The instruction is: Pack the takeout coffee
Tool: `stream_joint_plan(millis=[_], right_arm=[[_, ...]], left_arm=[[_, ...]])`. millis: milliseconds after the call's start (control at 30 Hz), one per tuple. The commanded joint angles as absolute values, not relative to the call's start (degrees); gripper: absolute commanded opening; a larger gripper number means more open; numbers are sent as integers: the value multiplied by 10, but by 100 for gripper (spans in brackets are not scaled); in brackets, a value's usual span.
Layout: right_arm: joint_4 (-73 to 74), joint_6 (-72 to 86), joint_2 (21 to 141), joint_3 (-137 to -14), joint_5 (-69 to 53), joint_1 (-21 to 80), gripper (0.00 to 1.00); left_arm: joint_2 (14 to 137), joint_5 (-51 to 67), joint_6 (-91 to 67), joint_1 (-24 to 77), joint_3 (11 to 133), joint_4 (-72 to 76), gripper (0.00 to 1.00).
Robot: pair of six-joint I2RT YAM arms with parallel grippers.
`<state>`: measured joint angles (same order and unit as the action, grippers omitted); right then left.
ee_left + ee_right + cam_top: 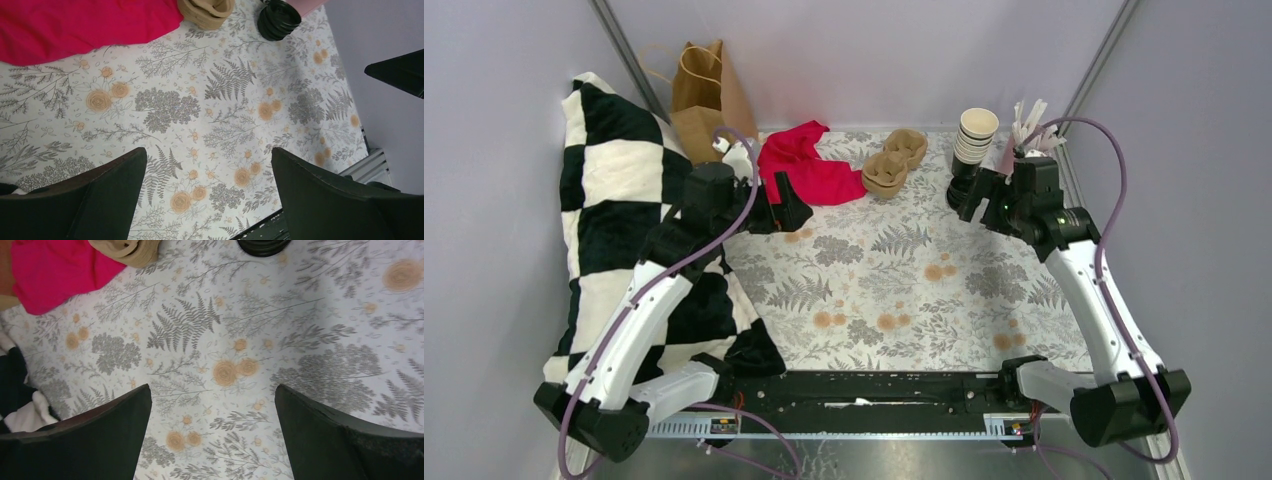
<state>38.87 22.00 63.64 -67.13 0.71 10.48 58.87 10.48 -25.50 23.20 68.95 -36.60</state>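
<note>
While left pincer (pixel 208 151) and right pincer (pixel 212 388) gape empty, red cloth (pixel 809 165) lies beside the cup carrier (pixel 894 162).

A floral-printed table (pixel 894 280) carries a crumpled red cloth (pixel 809 165) at its far left, with a brown cardboard cup carrier (pixel 894 162) just beside it to the right. Further right stand a stack of lidless paper cups (pixel 977 135) and, near it, a partly hidden pink cup (pixel 1007 157) of white sticks. A black-and-white checkered blanket (pixel 614 200) lies along the left edge, and a brown paper bag (pixel 704 95) stands upright behind it in the far corner.
</note>
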Motion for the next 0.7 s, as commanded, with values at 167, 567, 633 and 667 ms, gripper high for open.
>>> stream_joint_plan(millis=[167,567,633,667], right_arm=[[327,313,767,-732,-82,104,100],[352,261,912,-929,47,66,100],[355,268,940,-969,57,55,98],[359,269,955,-990,69,52,97]], left_arm=[[623,77,-274,234,708,-350,99],[649,94,-219,234,719,-398,99],[657,89,-211,236,721,-399,99],[663,80,-204,243,725,-397,99]])
